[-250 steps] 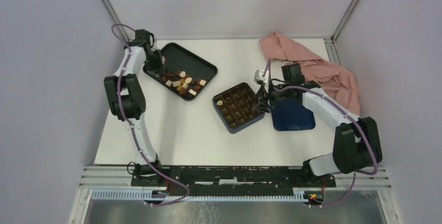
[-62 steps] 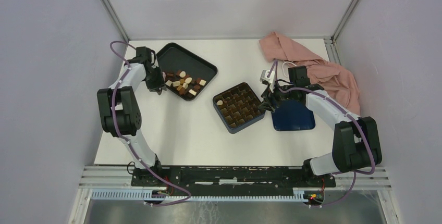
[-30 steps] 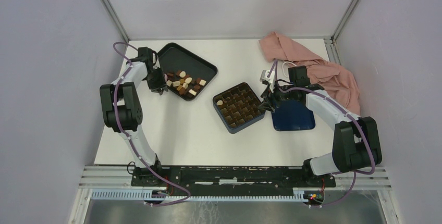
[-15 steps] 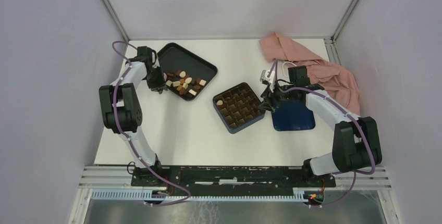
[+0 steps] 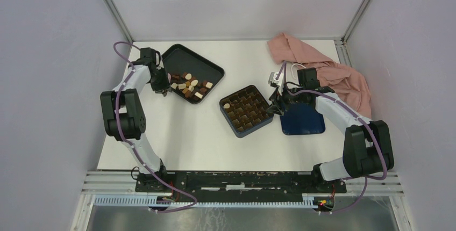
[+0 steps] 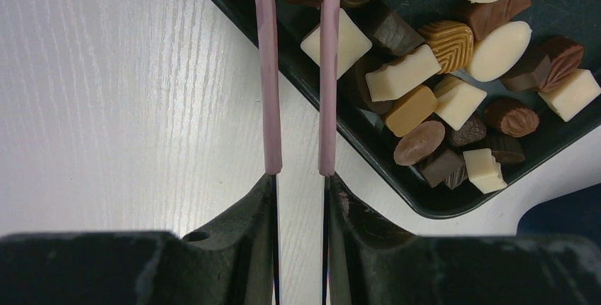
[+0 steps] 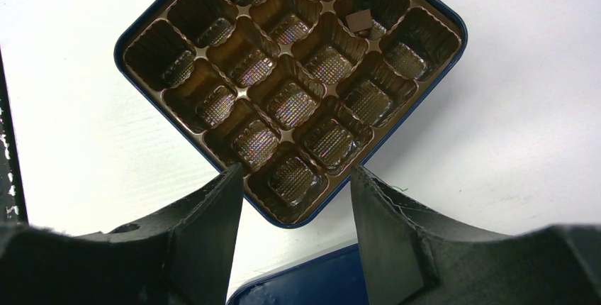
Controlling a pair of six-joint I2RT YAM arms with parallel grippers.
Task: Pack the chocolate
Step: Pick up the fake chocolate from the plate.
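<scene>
My left end effector (image 6: 295,7) hangs over the rim of the black tray (image 5: 185,60). It holds pink tongs, whose arms are parted by a narrow gap with nothing between them. The chocolate (image 6: 425,85) lies heaped in that tray, just beside them. My right end effector (image 7: 295,174) stands partly open and empty, astride one corner of the blue box (image 7: 290,103) on the desk (image 6: 106,92). One dark piece (image 7: 360,20) sits in a compartment.

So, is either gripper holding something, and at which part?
Yes, the left one holds pink tongs by their arms. Left gripper: the held pink tongs cross the black tray rim, tips out of view. Right gripper: jaws flank the blue box corner, perhaps touching.
</scene>
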